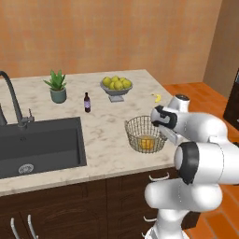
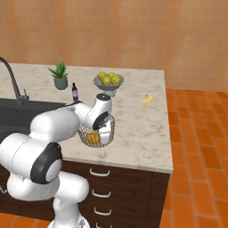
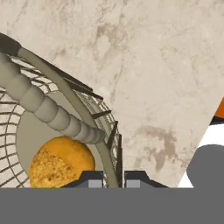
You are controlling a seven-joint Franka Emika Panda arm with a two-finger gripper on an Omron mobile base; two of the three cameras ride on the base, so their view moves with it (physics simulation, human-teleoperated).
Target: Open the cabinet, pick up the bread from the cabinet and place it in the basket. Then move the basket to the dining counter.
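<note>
The tan wire basket [image 1: 135,123] stands on the beige dining counter [image 1: 105,140], right of the sink, near the front edge. The golden bread [image 1: 146,143] lies inside it on the pale base, and the hand view shows the bread [image 3: 61,162] close up beneath a loop handle [image 3: 48,111]. My gripper [image 3: 113,180] is at the basket's right rim, its fingertips [image 3: 89,180] close together on either side of the rim wire [image 3: 105,148]. The right base view has the basket [image 2: 84,132] half hidden behind my hand [image 2: 103,116]. The cabinet is in view beneath the counter.
A black sink [image 1: 37,144] with a dark faucet [image 1: 11,98] fills the counter's left. Behind the basket are a potted plant [image 1: 58,87], a small dark bottle [image 1: 87,102], a grey bowl of lemons [image 1: 116,85] and a small banana [image 1: 158,97]. Orange tiled floor [image 2: 196,147] lies to the right.
</note>
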